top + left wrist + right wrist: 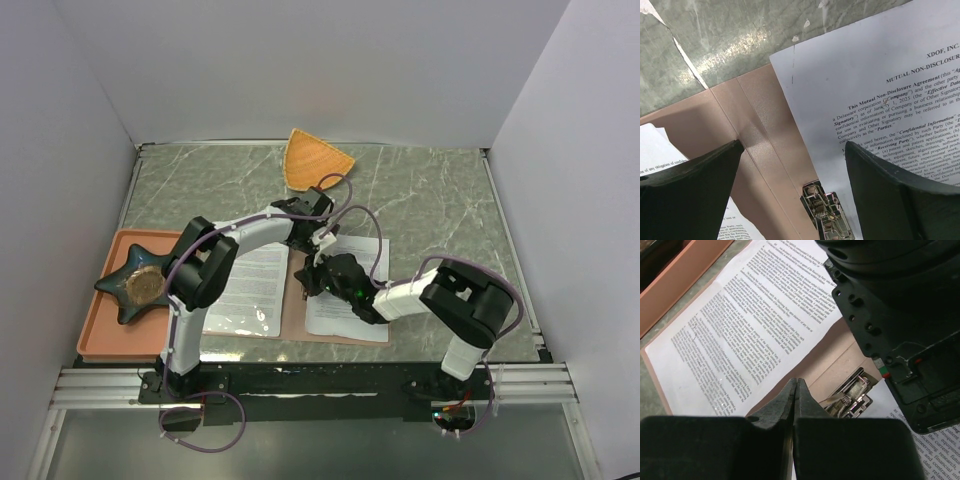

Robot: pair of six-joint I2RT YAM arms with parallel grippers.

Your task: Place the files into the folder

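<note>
Folder [296, 318] lies open flat on green marble table [430, 200], mid-near edge, just in front of both arm bases. Files are inside it: one printed sheet [250, 290] on the L half, another sheet [330, 315] on the R half, w/ a bare strip of reddish-brown card along the spine between them. R sheet sits a bit skewed; in the L wrist view its top corner runs past the folder edge onto the marble, heading reads "MUTUAL NON-DISCLOSURE Agreement". Metal clip [825, 212] sits at the spine, between the two sheets. L gripper [312, 238] hangs over the far end of the spine, pointing down; jaws spread wide, nothing between them, only folder card, paper & the clip visible below. R gripper [308, 282] reaches in from the right, low over the spine just nearer than the L one; in its own wrist view the fingertips [790, 395] are pressed together, nothing seen caught in them, tips just beside the clip, L gripper's black body looming close at upper right. Whether R tips touch the card, can't tell. Salmon rimmed tray [105, 345] touches or nearly touches the folder's L edge & holds a dark star-shaped dish [135, 283]. Orange fan-shaped dish [315, 160] rests at the far edge of the table, well apart from the folder.
</note>
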